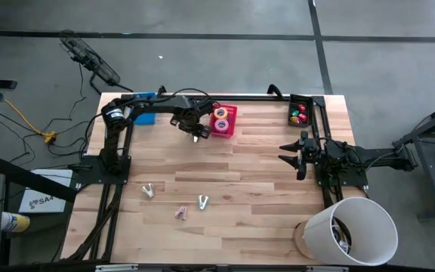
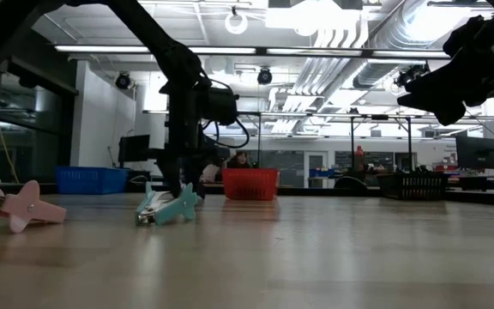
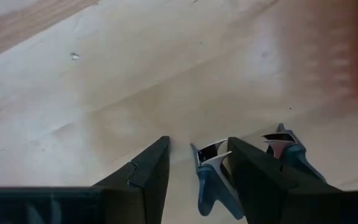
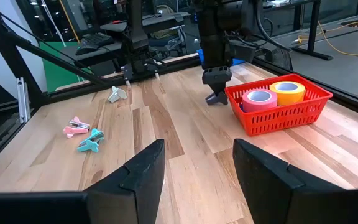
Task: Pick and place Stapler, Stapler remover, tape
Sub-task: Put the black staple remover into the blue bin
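My left gripper [image 1: 195,136] points down, open, close over the table beside the red basket [image 1: 223,121]. A blue staple remover [image 3: 213,183] lies on the wood under it. One wing shows in the gap between the fingers, and the other wing [image 3: 291,152] shows beyond one finger [image 3: 253,174], which hides the middle. The basket holds a yellow tape roll [image 4: 289,91] and a pink tape roll [image 4: 260,98]. Three more removers lie near the front: pink [image 4: 76,127], teal [image 4: 91,142] and pale [image 4: 117,94]. My right gripper [image 1: 287,153] waits open at the right. Small staplers show in the black bin. My left gripper comes at the blue staple remover from above, with one finger [image 3: 253,174] over the remover's middle and the other finger to one side of it. That finger hides the place where they would meet, so I cannot tell whether it touches. The remover lies flat on the table.
A blue basket [image 1: 143,115] stands at the far left and a black bin [image 1: 300,113] with small coloured staplers at the far right. A white bucket [image 1: 353,230] lies at the near right corner. Bare wood spreads across the table's middle.
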`<action>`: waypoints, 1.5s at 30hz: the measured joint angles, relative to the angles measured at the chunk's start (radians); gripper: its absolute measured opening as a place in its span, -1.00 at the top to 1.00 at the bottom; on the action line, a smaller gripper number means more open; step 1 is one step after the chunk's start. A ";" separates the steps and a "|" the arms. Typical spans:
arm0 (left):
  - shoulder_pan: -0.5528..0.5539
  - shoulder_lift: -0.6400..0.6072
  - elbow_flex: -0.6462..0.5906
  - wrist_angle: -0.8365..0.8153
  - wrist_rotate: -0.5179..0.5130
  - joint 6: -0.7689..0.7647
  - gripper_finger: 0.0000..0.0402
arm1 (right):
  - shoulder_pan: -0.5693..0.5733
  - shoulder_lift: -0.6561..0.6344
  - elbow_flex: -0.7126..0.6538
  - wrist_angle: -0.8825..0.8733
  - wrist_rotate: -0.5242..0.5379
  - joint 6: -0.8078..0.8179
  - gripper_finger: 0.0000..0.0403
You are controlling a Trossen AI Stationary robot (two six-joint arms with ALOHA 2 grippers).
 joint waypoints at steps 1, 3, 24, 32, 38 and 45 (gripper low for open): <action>0.000 0.000 0.000 -0.001 0.002 0.000 0.22 | 0.000 0.000 0.000 0.000 0.000 0.000 0.10; 0.000 0.000 0.000 -0.002 0.002 0.001 0.26 | 0.000 0.000 0.000 0.000 0.000 0.000 0.10; 0.028 -0.099 -0.002 -0.160 -0.010 0.133 0.75 | 0.000 0.000 0.000 0.000 0.000 0.000 0.10; 0.107 -0.253 -0.002 -0.310 -0.167 0.182 0.77 | 0.000 0.000 0.000 0.000 0.000 0.000 0.10; 0.243 -0.344 -0.001 -0.414 -0.296 0.214 0.76 | 0.000 0.000 0.000 0.000 0.000 0.000 0.10; 0.405 -0.382 -0.001 -0.429 -0.328 0.238 0.76 | 0.000 0.000 0.000 0.000 0.000 0.000 0.10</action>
